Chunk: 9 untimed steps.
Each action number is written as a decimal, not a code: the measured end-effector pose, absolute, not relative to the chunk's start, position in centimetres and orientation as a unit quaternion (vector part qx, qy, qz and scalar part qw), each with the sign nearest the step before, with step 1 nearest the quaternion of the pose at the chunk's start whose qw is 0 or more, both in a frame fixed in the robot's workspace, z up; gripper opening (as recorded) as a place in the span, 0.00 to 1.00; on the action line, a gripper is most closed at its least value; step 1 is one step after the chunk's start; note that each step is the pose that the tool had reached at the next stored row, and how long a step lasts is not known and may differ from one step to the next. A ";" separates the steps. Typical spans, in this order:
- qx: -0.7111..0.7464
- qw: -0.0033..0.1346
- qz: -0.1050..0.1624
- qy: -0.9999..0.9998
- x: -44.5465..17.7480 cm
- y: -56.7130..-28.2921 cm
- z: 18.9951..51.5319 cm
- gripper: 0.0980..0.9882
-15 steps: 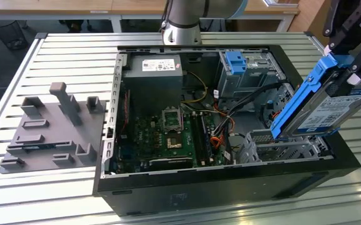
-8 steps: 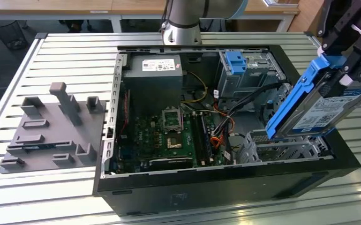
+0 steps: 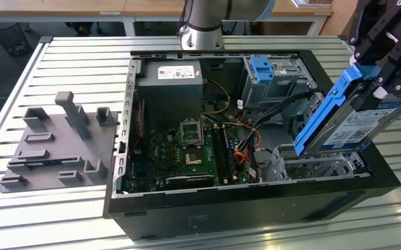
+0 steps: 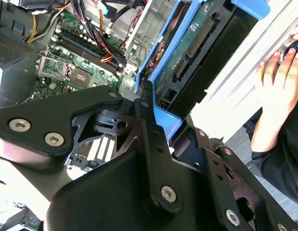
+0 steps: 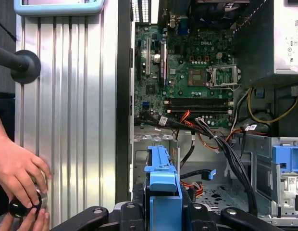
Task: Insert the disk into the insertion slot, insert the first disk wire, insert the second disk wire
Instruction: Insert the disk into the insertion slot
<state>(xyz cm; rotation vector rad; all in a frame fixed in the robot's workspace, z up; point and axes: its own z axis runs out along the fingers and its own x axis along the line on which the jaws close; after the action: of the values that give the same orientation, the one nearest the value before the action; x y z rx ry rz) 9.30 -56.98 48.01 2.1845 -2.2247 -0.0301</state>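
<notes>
In the exterior view the disk (image 3: 356, 122), a silver drive with a white label in a bright blue frame, hangs steeply tilted over the open computer case's right side. My gripper (image 3: 383, 78) is shut on its upper end. Its lower end is just above the insertion slot (image 3: 315, 165), a low perforated grey cage in the case's near right corner. The second wrist view shows the disk's green circuit-board underside (image 4: 187, 45) between my black fingers (image 4: 148, 120). The blue frame (image 5: 161, 185) rises from my gripper (image 5: 162, 214). Black and orange cables (image 3: 256, 138) lie beside the cage; one ends in a blue plug (image 5: 211, 173).
The case holds a green motherboard (image 3: 186, 148), a power supply (image 3: 169, 78) and a taller grey bay with a blue tab (image 3: 263, 70). A grey fixture plate (image 3: 54, 146) lies on the slatted table (image 3: 69, 57). A person's hands (image 5: 19, 178) rest on the table beside the case.
</notes>
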 end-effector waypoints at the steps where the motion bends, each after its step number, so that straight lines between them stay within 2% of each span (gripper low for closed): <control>1: 0.701 0.012 -0.010 -0.713 9.3 -56.9 48.0 0.30; 9: 0.701 0.012 -0.010 -0.713 9.3 -56.7 47.4 0.30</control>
<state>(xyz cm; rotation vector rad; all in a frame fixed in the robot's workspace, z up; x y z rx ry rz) 9.30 -56.68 47.41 2.1847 -2.2248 -0.0303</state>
